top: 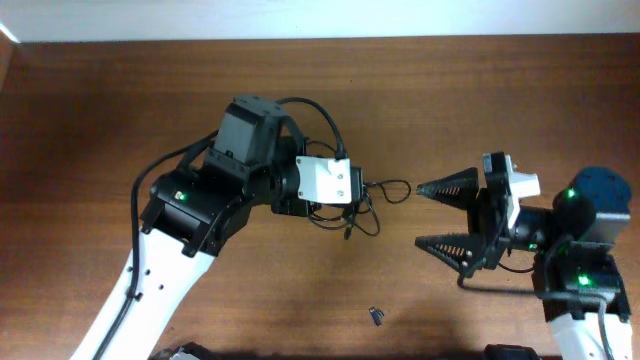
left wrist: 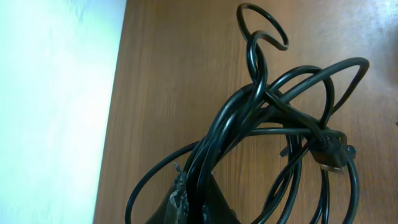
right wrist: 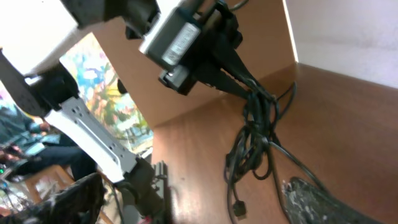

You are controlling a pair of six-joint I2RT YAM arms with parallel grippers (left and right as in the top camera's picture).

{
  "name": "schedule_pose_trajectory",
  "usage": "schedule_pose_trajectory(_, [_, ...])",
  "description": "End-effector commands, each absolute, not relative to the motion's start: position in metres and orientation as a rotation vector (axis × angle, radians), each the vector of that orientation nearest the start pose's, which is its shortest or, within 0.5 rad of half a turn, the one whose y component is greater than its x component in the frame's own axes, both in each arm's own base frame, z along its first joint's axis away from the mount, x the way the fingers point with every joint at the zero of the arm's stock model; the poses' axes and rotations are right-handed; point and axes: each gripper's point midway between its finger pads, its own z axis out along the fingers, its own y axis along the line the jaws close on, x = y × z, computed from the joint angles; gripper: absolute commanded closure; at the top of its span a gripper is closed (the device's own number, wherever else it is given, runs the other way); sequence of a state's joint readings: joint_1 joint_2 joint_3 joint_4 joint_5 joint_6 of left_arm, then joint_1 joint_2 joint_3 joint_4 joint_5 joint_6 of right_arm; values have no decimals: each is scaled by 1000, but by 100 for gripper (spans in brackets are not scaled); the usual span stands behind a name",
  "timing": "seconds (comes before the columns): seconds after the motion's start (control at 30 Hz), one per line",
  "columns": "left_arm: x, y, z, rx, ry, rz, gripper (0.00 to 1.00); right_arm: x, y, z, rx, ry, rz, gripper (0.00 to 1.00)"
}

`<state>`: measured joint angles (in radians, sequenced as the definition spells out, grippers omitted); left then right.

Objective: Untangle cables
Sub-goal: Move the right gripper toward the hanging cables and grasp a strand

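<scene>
The cables are thin black cords bunched in one tangle at the table's middle. My left gripper is shut on the bunch. In the left wrist view the cords rise from the jaws in loops, with a plug at the right. In the right wrist view the tangle hangs down from the left gripper, and a plug end is lowest. My right gripper is wide open and empty, just right of the tangle and facing it; it also shows in the right wrist view.
A tiny dark loose piece lies on the brown wooden table in front of the tangle. The left arm's thick black cords arch over its wrist. The white wall edge runs along the far side.
</scene>
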<state>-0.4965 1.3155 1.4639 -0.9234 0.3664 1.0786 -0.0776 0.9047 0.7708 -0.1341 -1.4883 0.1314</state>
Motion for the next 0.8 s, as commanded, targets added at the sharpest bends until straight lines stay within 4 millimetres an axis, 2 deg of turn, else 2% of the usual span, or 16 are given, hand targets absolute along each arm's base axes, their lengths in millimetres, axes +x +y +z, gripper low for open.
schedule_pose_trajectory(0.0, [269, -237, 312, 1796, 1326, -207, 100, 212, 156, 324, -854, 1575, 1401, 14])
schedule_pose_trajectory(0.17, [270, -248, 300, 1828, 1310, -286, 100, 233, 153, 314, -769, 1639, 1341, 14])
schedule_pose_trajectory(0.3, [277, -266, 288, 1856, 1287, -309, 100, 238, 152, 313, -760, 1641, 1317, 14])
schedule_pose_trajectory(0.47, [265, -291, 290, 1887, 1198, -330, 100, 242, 152, 308, -745, 1659, 1329, 14])
schedule_pose_trajectory(0.6, [256, -300, 289, 1911, 1170, -337, 100, 249, 151, 298, -708, 1703, 1367, 14])
schedule_pose_trajectory(0.73, [261, -301, 293, 1869, 1204, -343, 100, 249, 161, 288, -714, 1737, 1412, 14])
schedule_pose_trajectory(0.77, [267, -301, 296, 1836, 1238, -321, 100, 251, 167, 284, -715, 1755, 1402, 14])
